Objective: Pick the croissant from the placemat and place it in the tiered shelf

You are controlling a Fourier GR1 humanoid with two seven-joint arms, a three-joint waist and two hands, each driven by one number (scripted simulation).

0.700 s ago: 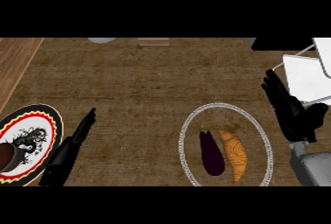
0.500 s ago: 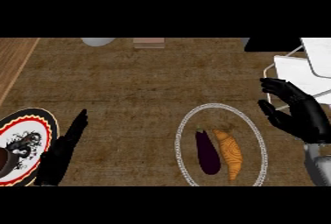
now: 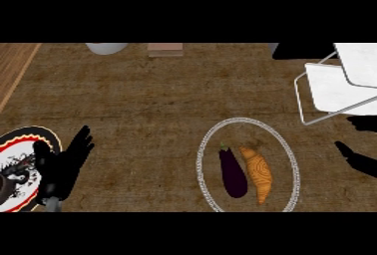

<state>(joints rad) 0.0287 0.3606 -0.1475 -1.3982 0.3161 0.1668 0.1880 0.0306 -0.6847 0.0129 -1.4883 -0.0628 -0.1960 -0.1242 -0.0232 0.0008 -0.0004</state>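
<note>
Two things lie side by side on the oval placemat [image 3: 247,134]: the orange croissant [image 3: 258,174] on the right and a dark purple eggplant [image 3: 233,172] on the left, not quite touching. The white tiered shelf [image 3: 335,87] stands up and to the right, apart from the placemat. The right hand [image 3: 359,160] peeks in at the right edge, between shelf and placemat, fingers spread and holding nothing. The left hand [image 3: 65,167] rests far left with straight fingers, holding nothing, its edge over a red, black and white plate [image 3: 22,142].
</note>
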